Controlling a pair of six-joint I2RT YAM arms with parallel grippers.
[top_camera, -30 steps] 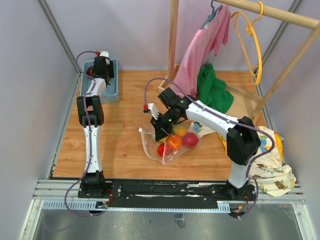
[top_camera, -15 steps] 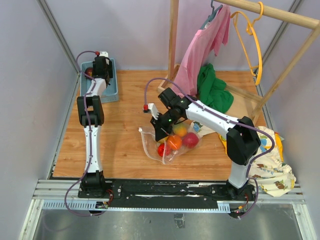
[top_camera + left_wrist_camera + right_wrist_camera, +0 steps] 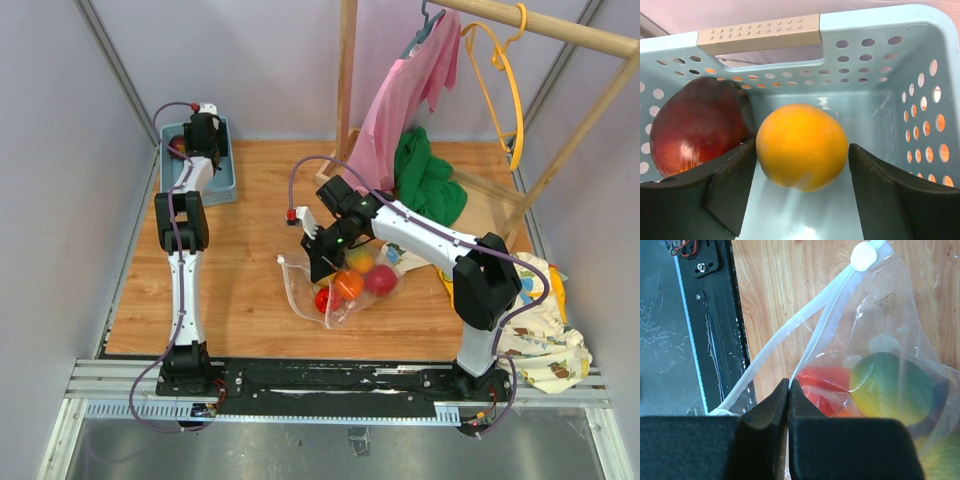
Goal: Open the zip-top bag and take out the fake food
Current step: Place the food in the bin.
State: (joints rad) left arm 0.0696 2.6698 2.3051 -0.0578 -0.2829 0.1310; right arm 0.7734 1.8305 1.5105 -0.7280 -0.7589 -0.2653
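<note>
The right hand (image 3: pixel 788 390) is clamped on the zip edge of the zip-top bag (image 3: pixel 880 300), which lies on the counter (image 3: pixel 250 290) with fake food (image 3: pixel 890 382) inside (red, orange, yellow-green). The left hand (image 3: pixel 801 152) is spread apart over the blue basket (image 3: pixel 880 75), an orange fruit (image 3: pixel 801 135) between its fingers (image 3: pixel 730 190), a dark red fruit (image 3: pixel 695 130) beside.

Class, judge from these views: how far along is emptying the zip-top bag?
Done: the zip-top bag is open, and a dark red fruit lies in the blue basket. In hand: the right gripper pinches the bag's zip strip; an orange fruit sits between the left gripper's fingers over the basket. Left: several fruits remain bagged.
</note>
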